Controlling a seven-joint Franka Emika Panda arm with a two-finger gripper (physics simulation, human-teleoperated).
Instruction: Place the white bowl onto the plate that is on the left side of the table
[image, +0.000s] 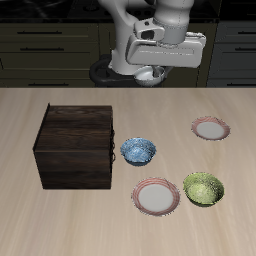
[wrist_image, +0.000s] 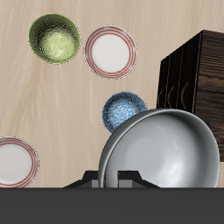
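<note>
Gripper (image: 152, 72), near the frame's top centre, is holding the white bowl (wrist_image: 163, 150) by its rim, lifted above the table (image: 60, 225). You are carrying it: keep it level toward the plate (image: 210, 127) at right.

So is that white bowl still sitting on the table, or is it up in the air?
Up in the air. The white bowl hangs tilted at the gripper, high above the table, not on either plate.
</note>
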